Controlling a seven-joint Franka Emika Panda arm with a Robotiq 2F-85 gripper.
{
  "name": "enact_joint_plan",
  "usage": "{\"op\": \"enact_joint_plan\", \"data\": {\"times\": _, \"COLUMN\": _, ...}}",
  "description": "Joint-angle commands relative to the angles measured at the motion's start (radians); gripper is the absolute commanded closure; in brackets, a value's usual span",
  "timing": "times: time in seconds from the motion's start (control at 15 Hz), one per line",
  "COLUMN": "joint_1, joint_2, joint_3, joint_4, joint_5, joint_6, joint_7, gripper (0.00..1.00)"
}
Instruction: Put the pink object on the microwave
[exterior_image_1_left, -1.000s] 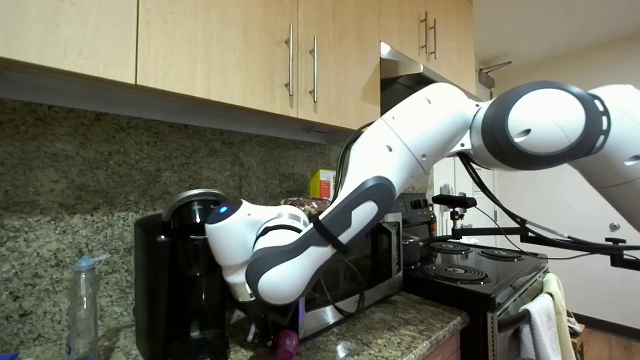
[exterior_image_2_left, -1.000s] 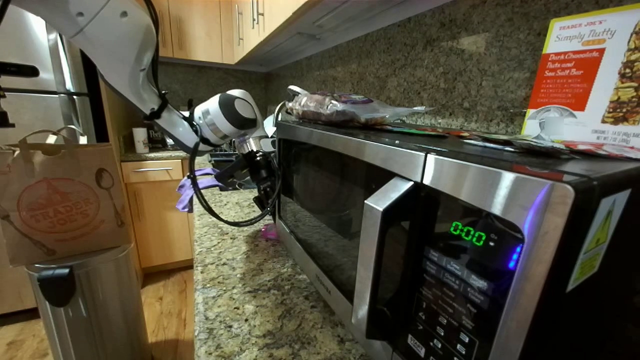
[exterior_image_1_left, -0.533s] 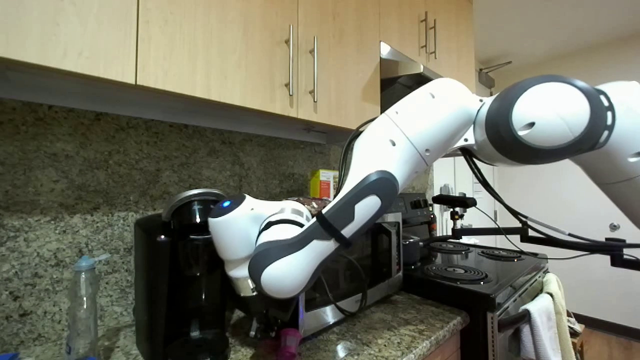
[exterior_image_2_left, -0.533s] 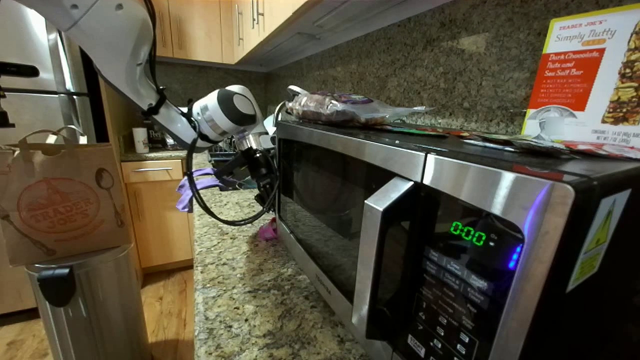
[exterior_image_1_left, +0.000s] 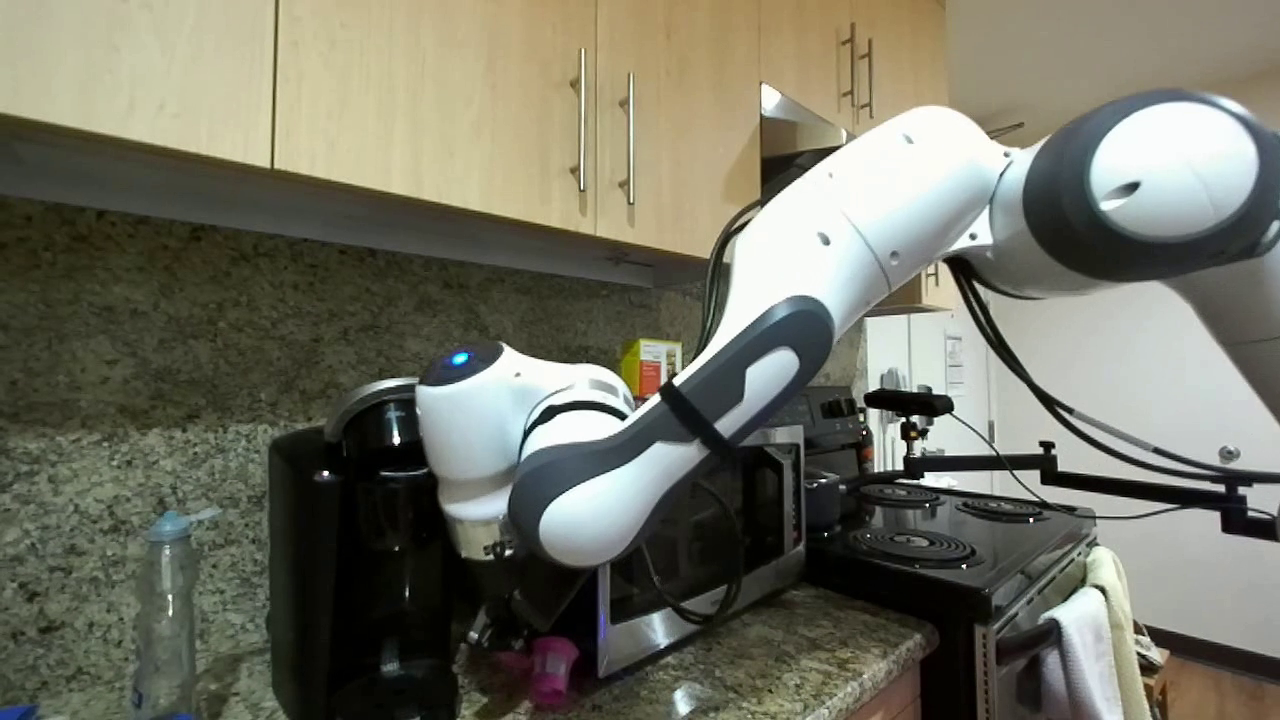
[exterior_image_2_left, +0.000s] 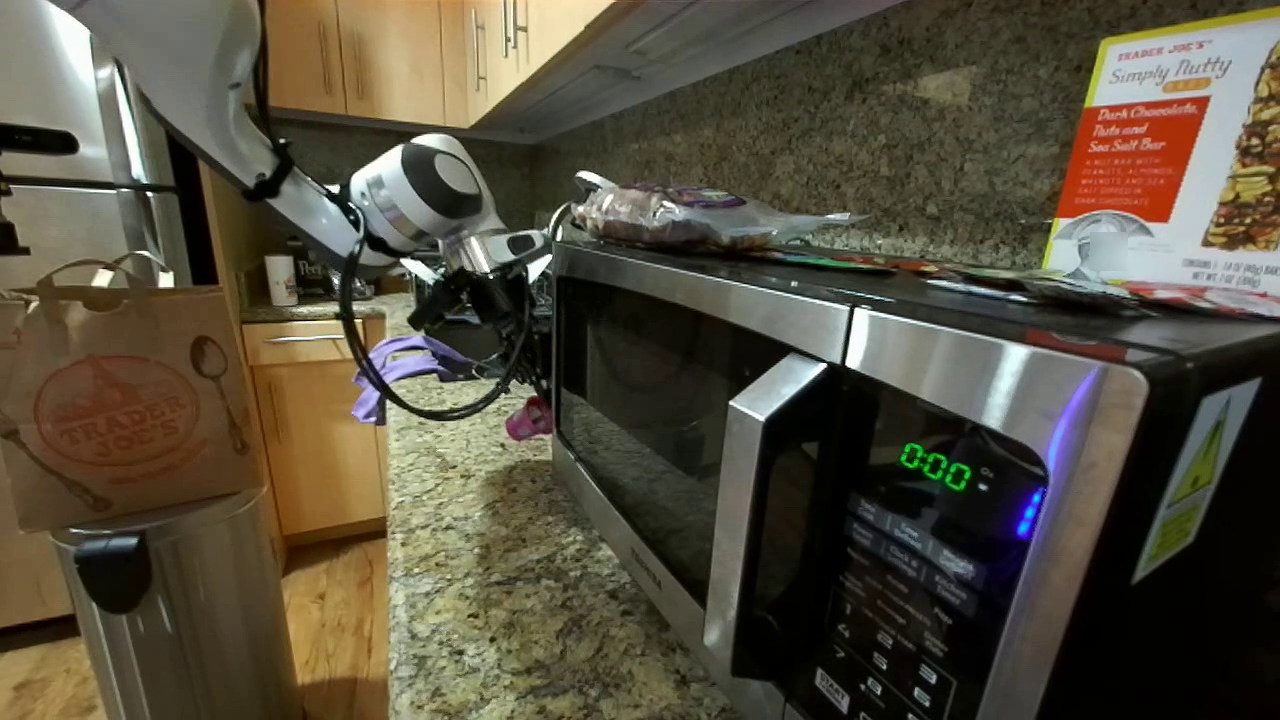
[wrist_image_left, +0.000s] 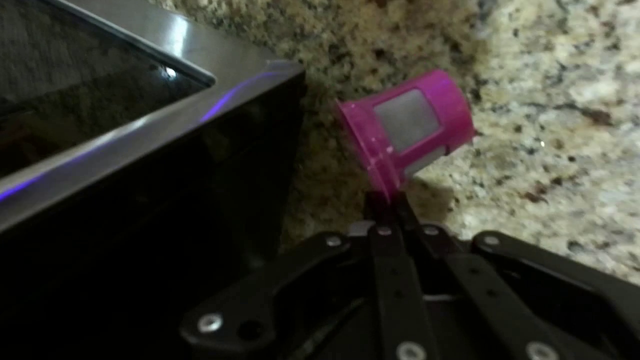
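Speckled tan granite countertop is filling your wrist view from 11 o'clock round to 4. Nearest, at 6 o'clock, your black two-fingered gripper is standing closed to a sliver, its tips pinching one thin bit of rim on the magenta-pink mesh-windowed plastic cup. From those tips the cup is lying just past 12 o'clock, its long axis running aslant: mouth facing 8 o'clock, base pointing to 2. It is seemingly hanging just off the granite.

Beyond your grip, the boxy stainless-steel microwave is standing with its front corner at 11 o'clock and its dark side wall at 9. In an exterior view its top is sitting well above the cup, so your next move is probably asking for height first, then a swing over that wall. With so slim a hold, the cup could be twisting on the way.

Farther off, on that top in the exterior view, a clear plastic bag of brownish contents is lying beside flat glossy packets, a yellow-edged snack-bar box standing behind them.
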Motion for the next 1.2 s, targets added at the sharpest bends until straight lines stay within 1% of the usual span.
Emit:
{"op": "enact_joint_plan", "data": {"times": 0.0, "joint_1": 0.071, "joint_2": -0.176, "joint_3": 0.0, "joint_4": -0.158, "joint_5": -0.132, "joint_6": 0.066, "joint_7": 0.194, "gripper": 0.99}}
{"op": "enact_joint_plan", "data": {"times": 0.07, "joint_1": 0.087, "joint_2": -0.219, "joint_3": 0.006, "joint_4": -0.188, "joint_5": -0.186, "joint_6": 0.065, "joint_7": 0.264, "gripper": 0.99}}
{"op": "enact_joint_plan", "data": {"times": 0.13, "joint_1": 0.086, "joint_2": -0.255, "joint_3": 0.027, "joint_4": -0.213, "joint_5": -0.219, "joint_6": 0.066, "joint_7": 0.302, "gripper": 0.99}}
{"op": "enact_joint_plan", "data": {"times": 0.2, "joint_1": 0.041, "joint_2": -0.151, "joint_3": 0.058, "joint_4": -0.099, "joint_5": -0.167, "joint_6": 0.02, "joint_7": 0.223, "gripper": 0.96}}
{"op": "enact_joint_plan", "data": {"times": 0.27, "joint_1": 0.045, "joint_2": -0.187, "joint_3": 0.073, "joint_4": -0.126, "joint_5": -0.192, "joint_6": 0.02, "joint_7": 0.258, "gripper": 0.96}}
{"op": "enact_joint_plan", "data": {"times": 0.4, "joint_1": 0.047, "joint_2": -0.23, "joint_3": 0.084, "joint_4": -0.164, "joint_5": -0.203, "joint_6": 0.02, "joint_7": 0.276, "gripper": 0.96}}
{"op": "enact_joint_plan", "data": {"times": 0.67, "joint_1": 0.04, "joint_2": -0.236, "joint_3": 0.083, "joint_4": -0.178, "joint_5": -0.208, "joint_6": 0.022, "joint_7": 0.282, "gripper": 0.96}}
{"op": "enact_joint_plan", "data": {"times": 0.73, "joint_1": 0.04, "joint_2": -0.236, "joint_3": 0.083, "joint_4": -0.178, "joint_5": -0.208, "joint_6": 0.022, "joint_7": 0.282, "gripper": 0.99}}
{"op": "enact_joint_plan", "data": {"times": 0.8, "joint_1": 0.058, "joint_2": -0.248, "joint_3": 0.072, "joint_4": -0.172, "joint_5": -0.258, "joint_6": -0.033, "joint_7": 0.36, "gripper": 0.99}}
{"op": "enact_joint_plan", "data": {"times": 0.87, "joint_1": 0.049, "joint_2": -0.279, "joint_3": 0.082, "joint_4": -0.194, "joint_5": -0.281, "joint_6": -0.011, "joint_7": 0.379, "gripper": 0.99}}
{"op": "enact_joint_plan", "data": {"times": 1.0, "joint_1": 0.063, "joint_2": -0.313, "joint_3": 0.085, "joint_4": -0.196, "joint_5": -0.387, "joint_6": -0.095, "joint_7": 0.51, "gripper": 0.99}}
{"op": "enact_joint_plan", "data": {"times": 1.13, "joint_1": 0.053, "joint_2": -0.342, "joint_3": 0.11, "joint_4": -0.2, "joint_5": -0.461, "joint_6": -0.195, "joint_7": 0.595, "gripper": 0.99}}
